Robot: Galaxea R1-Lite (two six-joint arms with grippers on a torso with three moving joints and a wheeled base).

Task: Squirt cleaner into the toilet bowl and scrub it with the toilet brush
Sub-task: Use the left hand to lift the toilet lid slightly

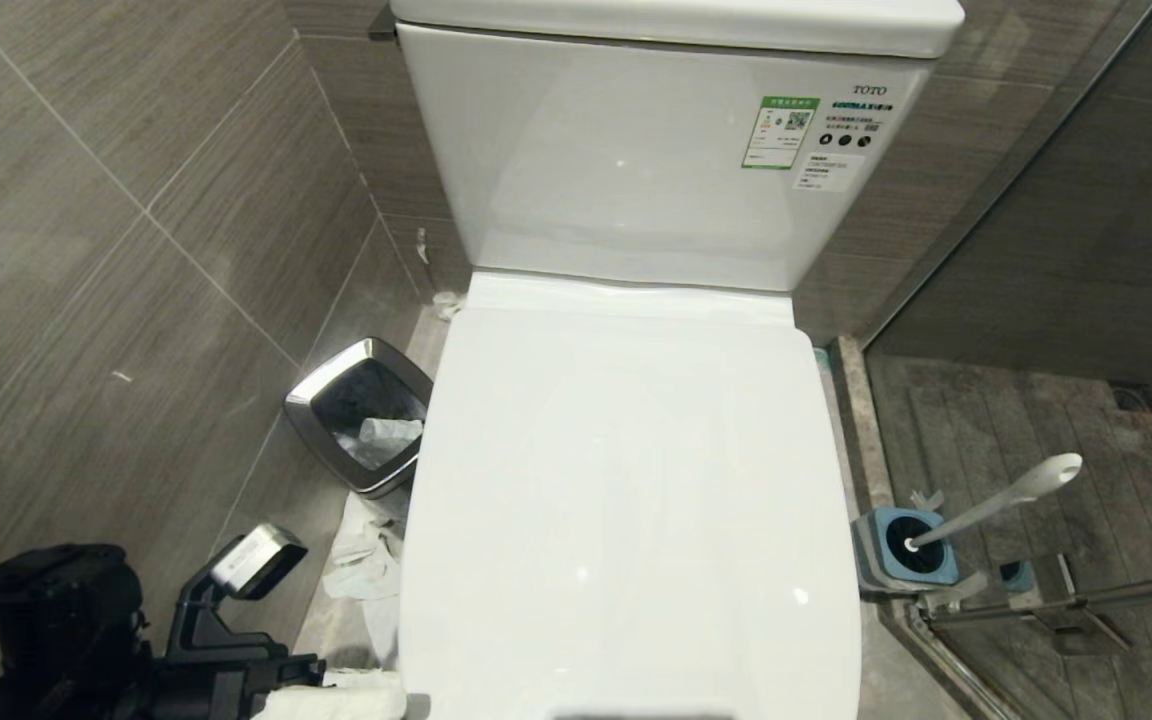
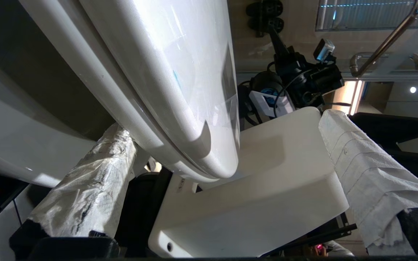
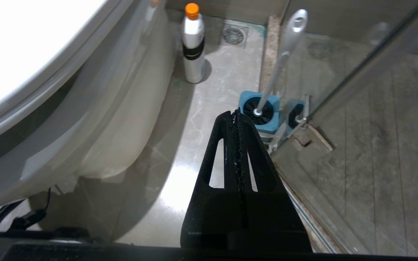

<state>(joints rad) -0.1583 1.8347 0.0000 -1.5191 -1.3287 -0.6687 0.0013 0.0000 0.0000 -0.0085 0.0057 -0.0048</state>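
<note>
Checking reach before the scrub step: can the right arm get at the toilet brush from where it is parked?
Probably yes. The right gripper, shut, points almost straight at the toilet brush standing in its blue holder; only bare floor lies between, though the glass door edge runs close alongside.

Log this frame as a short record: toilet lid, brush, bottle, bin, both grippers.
lid: glossy white toilet lid partly raised with the seat, gap open above the bowl
brush: slim white-grey toilet brush standing in its square blue holder, by the glass shower door
bottle: white bottle with orange cap, upright on floor beside toilet
bin: square steel bin, paper inside
left gripper: open, cloth-wrapped fingers straddling the lid's front edge
right gripper: shut, empty
</note>
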